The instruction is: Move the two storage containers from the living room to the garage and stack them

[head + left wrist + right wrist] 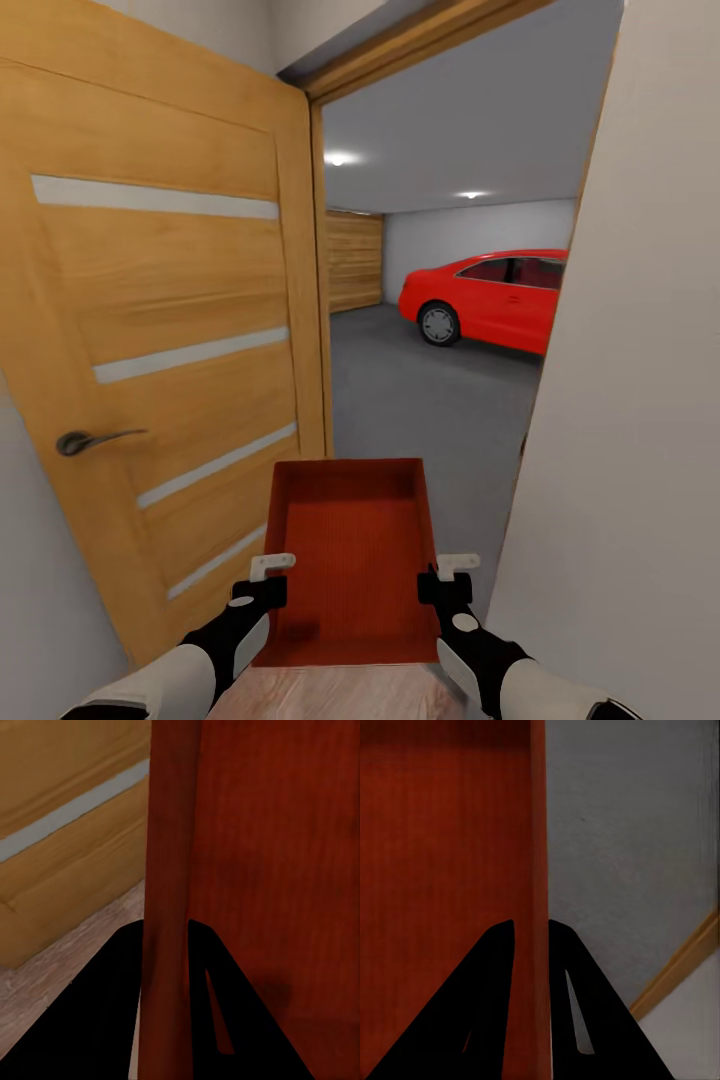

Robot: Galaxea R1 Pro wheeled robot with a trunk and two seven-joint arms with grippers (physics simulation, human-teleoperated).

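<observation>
I hold one orange-red storage container level in front of me with both arms, in the doorway to the garage. My left gripper is shut on its left wall, one finger on each side of the rim. On the opposite wall my right gripper is shut in the same way. The bin is open-topped and has nothing in it. Beyond the doorway lies the grey concrete floor of the garage.
The light-wood door with frosted strips stands open on the left, its handle close to my left arm. A white wall edges the doorway on the right. A red car is parked deeper inside. Wood planks lie beneath me.
</observation>
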